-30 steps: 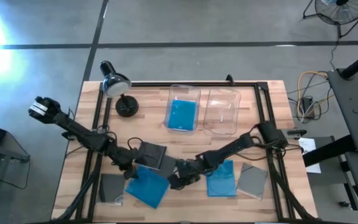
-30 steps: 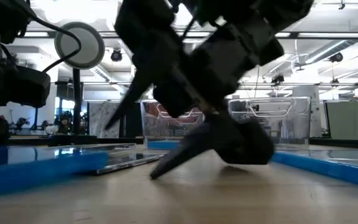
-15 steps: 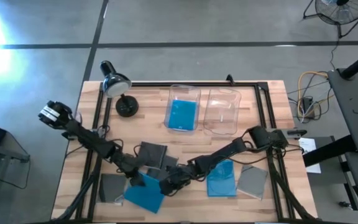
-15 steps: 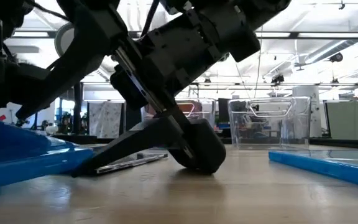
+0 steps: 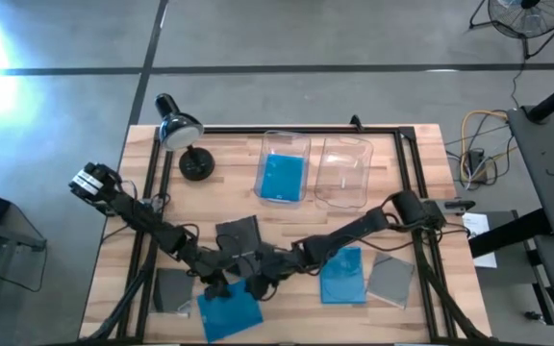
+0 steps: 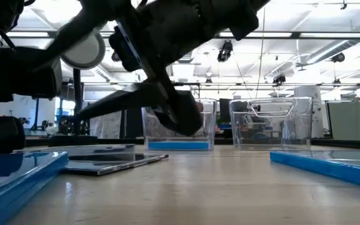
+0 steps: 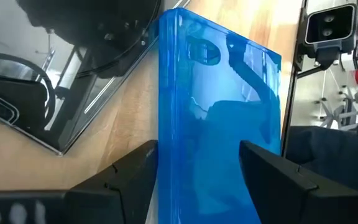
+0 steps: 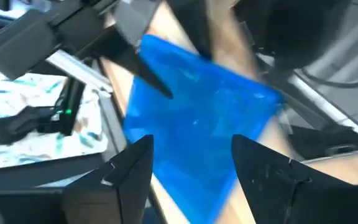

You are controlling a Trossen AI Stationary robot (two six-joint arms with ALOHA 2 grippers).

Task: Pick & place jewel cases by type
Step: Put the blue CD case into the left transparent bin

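A blue jewel case (image 5: 231,315) lies flat near the table's near edge and also shows in the left wrist view (image 7: 222,124) and low view (image 6: 17,175). My left gripper (image 5: 217,282) (image 7: 196,149) is open at its far edge. My right gripper (image 5: 258,285) (image 8: 191,146) is open. It hangs above the table (image 6: 180,115) by the case's far right corner and touches nothing. Two dark grey cases (image 5: 239,235) lie overlapped behind them. Another grey case (image 5: 171,288) lies to the left. A blue case (image 5: 341,276) and a grey one (image 5: 390,279) lie to the right. My left gripper comes slanting down from the table's far left onto the blue case's far part. One finger (image 7: 132,168) stands beside the case's side edge (image 7: 168,124), and the other finger (image 7: 272,171) is over its top face. The case lies flat on the table.
A clear bin (image 5: 283,144) at the table's middle far side holds one blue case (image 5: 281,178). A second clear bin (image 5: 342,173) stands to its right. A desk lamp (image 5: 183,144) is at the far left corner. Black frame rails (image 5: 407,163) run along the table's sides.
My left gripper has moved toward the near edge, and the blue case has slid with it, first tipped up at one side and now lying flat. My right gripper moved left to the case with its fingers low on the table, then rose clear of the table.
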